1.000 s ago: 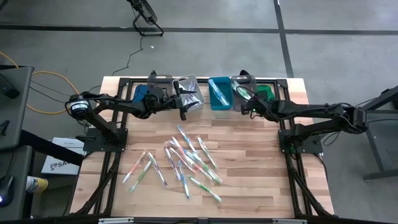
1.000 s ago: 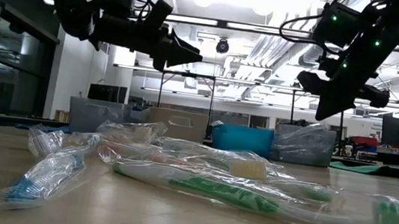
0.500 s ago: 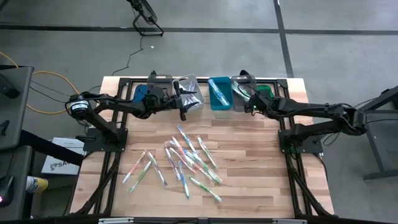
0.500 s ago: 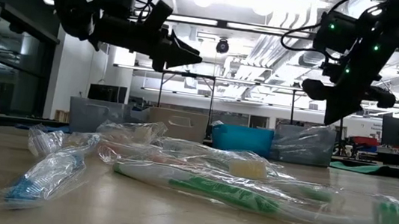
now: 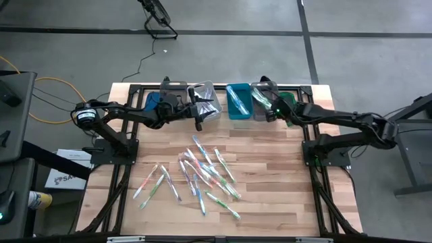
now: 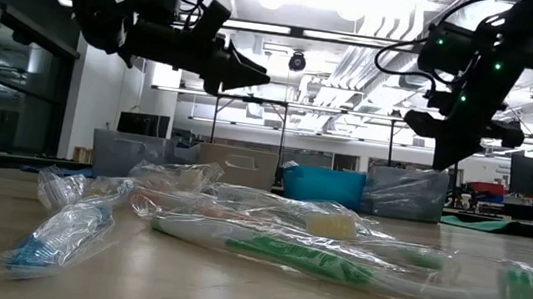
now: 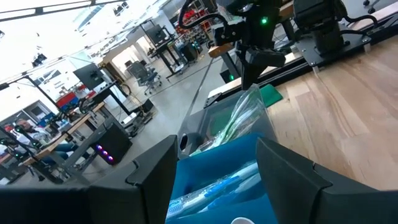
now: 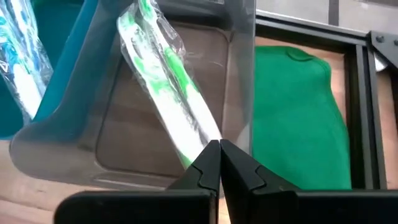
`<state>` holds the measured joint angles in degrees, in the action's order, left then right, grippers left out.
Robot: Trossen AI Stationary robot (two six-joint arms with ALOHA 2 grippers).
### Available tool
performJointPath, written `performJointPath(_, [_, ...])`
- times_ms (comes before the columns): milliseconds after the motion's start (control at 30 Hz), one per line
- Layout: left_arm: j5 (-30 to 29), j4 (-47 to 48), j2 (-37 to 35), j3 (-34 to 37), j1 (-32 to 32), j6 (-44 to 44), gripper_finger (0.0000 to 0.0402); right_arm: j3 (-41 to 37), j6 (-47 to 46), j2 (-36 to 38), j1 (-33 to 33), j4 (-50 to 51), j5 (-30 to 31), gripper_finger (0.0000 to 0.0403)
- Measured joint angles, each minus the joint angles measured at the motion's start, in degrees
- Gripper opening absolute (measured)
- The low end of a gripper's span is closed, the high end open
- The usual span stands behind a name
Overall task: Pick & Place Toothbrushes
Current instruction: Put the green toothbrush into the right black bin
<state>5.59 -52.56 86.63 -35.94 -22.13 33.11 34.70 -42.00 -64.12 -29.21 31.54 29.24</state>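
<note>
Right gripper (image 8: 219, 147) over the clear bin (image 8: 106, 134) at desk's back edge, jaws pressed together, holding nothing; green toothbrushes already lie in the bin. Left gripper (image 5: 200, 109) waits over another bin, jaws spread, empty. Other brushes (image 5: 196, 172) lie mid-desk.

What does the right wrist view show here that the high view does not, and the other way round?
Only the right wrist view: the right gripper shut and empty, with wrapped green toothbrushes lying in the clear bin. Only the high view: the loose toothbrushes scattered on the table, and the left gripper open near the bins. Both show the teal bin and the green mat.
</note>
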Motion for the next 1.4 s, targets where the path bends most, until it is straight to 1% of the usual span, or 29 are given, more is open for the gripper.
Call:
performJointPath(100, [-0.01,0.0,0.0,0.0,0.0,-0.4,0.0212,0.0,2.27,0.0,-1.39,-1.05,-2.01,0.0004])
performJointPath(200, [0.0,0.0,0.0,0.0,0.0,-0.79,0.0212,-0.01,4.18,0.34,-2.1,-2.47,-0.99,0.0004])
performJointPath(267, [-0.01,0.02,0.0,0.0,0.0,-1.39,0.0212,-0.04,6.41,1.29,-2.34,-4.31,-1.65,0.0004])
performJointPath(367, [-0.01,0.05,0.0,0.0,0.0,-1.68,0.0212,-0.02,10.45,3.24,-3.81,-5.85,-8.55,0.0003])
performJointPath(433, [-0.01,0.04,0.0,0.0,0.0,-1.69,0.0212,-0.02,12.21,4.57,-6.16,-5.55,-14.11,0.0003])
performJointPath(533, [-0.01,0.04,0.0,0.0,-0.04,-1.69,0.0212,0.0,14.5,4.65,-9.36,-5.24,-20.18,0.0003])
performJointPath(733, [-0.01,4.31,0.0,-1.96,-0.02,-1.82,0.0212,-0.02,17.16,3.95,-12.56,-5.08,-23.62,0.0003])
performJointPath(833, [-0.03,6.54,0.0,-2.6,-0.02,-1.82,0.0212,-0.02,18.1,3.25,-12.87,-5.02,-23.79,0.0003])
performJointPath(1067, [-0.03,6.51,0.0,-2.64,-0.02,-1.8,0.0212,-0.02,19.51,-0.78,-12.81,-5.22,-24.58,0.0003])
performJointPath(1233, [-0.03,7.08,0.0,-2.67,-0.02,-1.77,0.0212,-0.02,19.79,-1.77,-12.83,-5.87,-20.56,0.0003])
performJointPath(1400, [-0.03,7.82,0.0,-2.67,-0.02,-1.37,0.0212,-0.02,20.91,0.63,-12.81,-7.48,-17.59,0.0004])
